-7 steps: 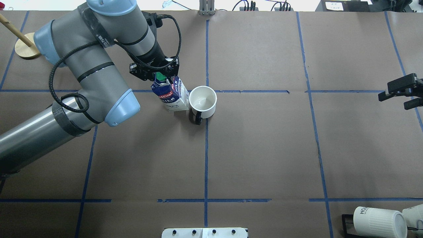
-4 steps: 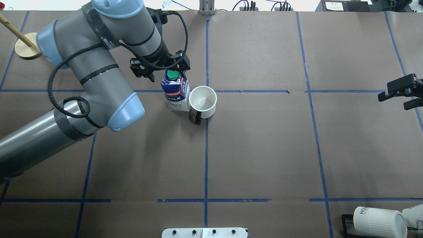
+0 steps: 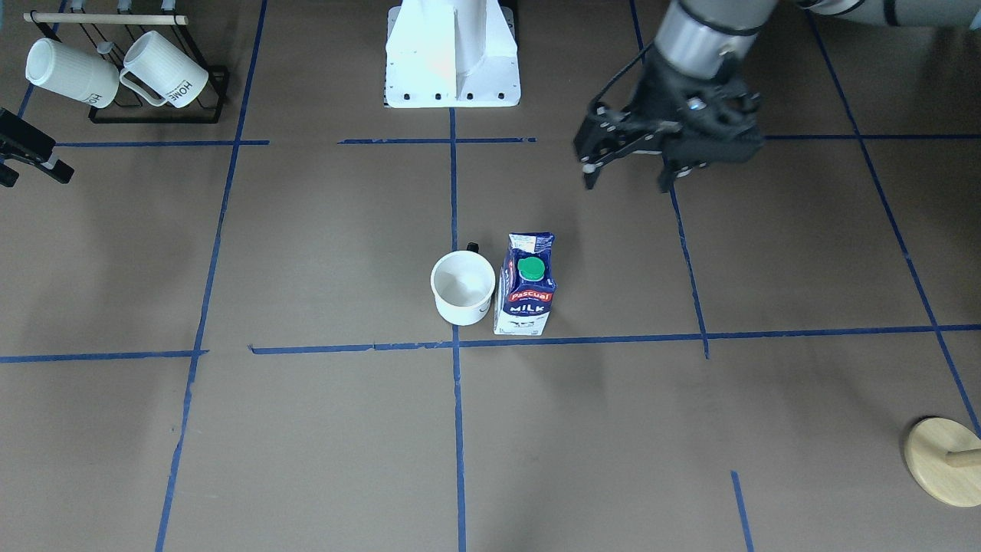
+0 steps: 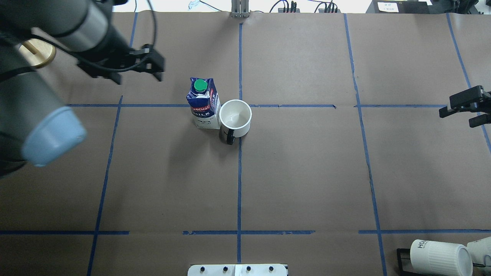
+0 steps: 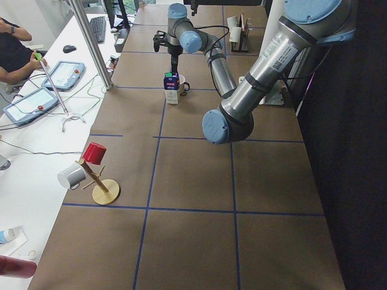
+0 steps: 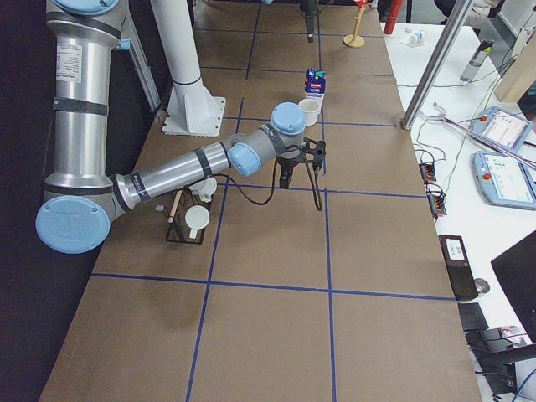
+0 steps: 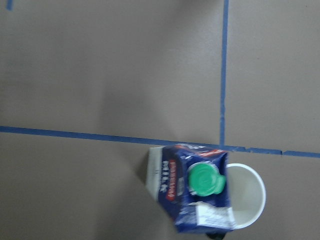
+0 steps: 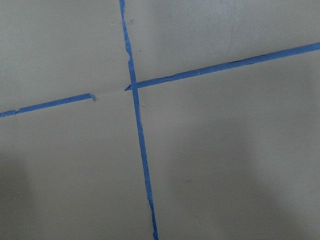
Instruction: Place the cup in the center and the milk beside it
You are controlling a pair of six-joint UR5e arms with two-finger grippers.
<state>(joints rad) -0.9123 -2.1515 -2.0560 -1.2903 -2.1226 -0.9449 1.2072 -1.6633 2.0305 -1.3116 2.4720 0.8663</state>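
Note:
The white cup (image 4: 235, 118) stands upright just on the robot's side of the center tape crossing (image 4: 239, 105), its black handle toward the robot. Its smiley face does not show. It also shows in the front view (image 3: 462, 285). The dark blue milk (image 4: 203, 104) with its green cap stands upright, touching or nearly touching the cup on its left; it also shows in the front view (image 3: 526, 287) and the left wrist view (image 7: 200, 192). My left gripper (image 4: 138, 78) is open and empty, raised, to the milk's left. My right gripper (image 4: 460, 115) is open and empty at the table's far right edge.
A black rack (image 3: 157, 115) with two ribbed "HOME" mugs (image 3: 165, 70) stands at the robot's near right corner. A round wooden stand (image 3: 939, 460) is at the far left. The white robot base (image 3: 452, 54) is at the near middle edge.
The left gripper let go of the milk, opened, and pulled up and away to the left. The milk, tilted before, now stands upright beside the cup. The right arm has not moved.

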